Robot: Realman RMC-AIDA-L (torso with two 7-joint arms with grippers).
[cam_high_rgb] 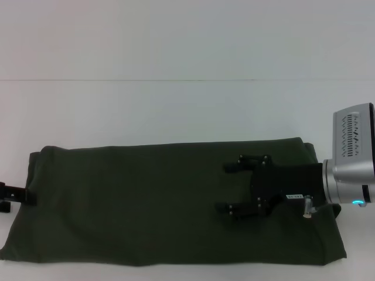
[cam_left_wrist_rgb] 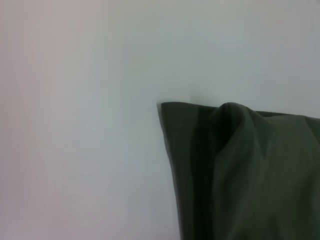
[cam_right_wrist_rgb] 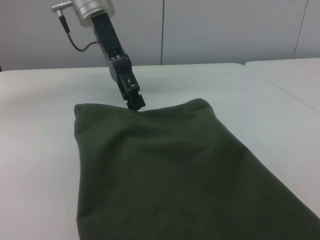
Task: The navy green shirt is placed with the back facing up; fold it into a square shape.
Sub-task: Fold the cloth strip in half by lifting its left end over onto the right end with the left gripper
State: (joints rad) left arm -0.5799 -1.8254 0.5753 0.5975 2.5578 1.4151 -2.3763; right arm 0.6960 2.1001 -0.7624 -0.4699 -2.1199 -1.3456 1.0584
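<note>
Head view: large dark olive-green cotton shirt (cam_high_rgb: 146, 205) lying flat on white table (cam_high_rgb: 176, 111), folded into long horizontal band, plain side up, spanning nearly whole width near front edge. Right gripper (cam_high_rgb: 229, 187), black with silver wrist housing, reaching in from right, hovering over right part of shirt, fingers spread wide, nothing between them. Left gripper (cam_high_rgb: 14, 196) just visible at left frame edge, touching shirt's left edge at mid-height; cannot tell from here if pinching.

Left wrist view: corner of shirt (cam_left_wrist_rgb: 240, 170) on pale table (cam_left_wrist_rgb: 75, 125), straight folded edge, raised rumpled fold next to corner. Own fingers not shown.

Right wrist view: shirt (cam_right_wrist_rgb: 160, 175) stretching away across table (cam_right_wrist_rgb: 35, 125), far end slightly bunched at both corners. Left gripper (cam_right_wrist_rgb: 136, 102) at far edge, black fingers angled down, tips meeting cloth at middle of that edge; looks pressed onto fabric, but grip cannot be confirmed. Grey wall panels (cam_right_wrist_rgb: 210, 30) behind.
</note>
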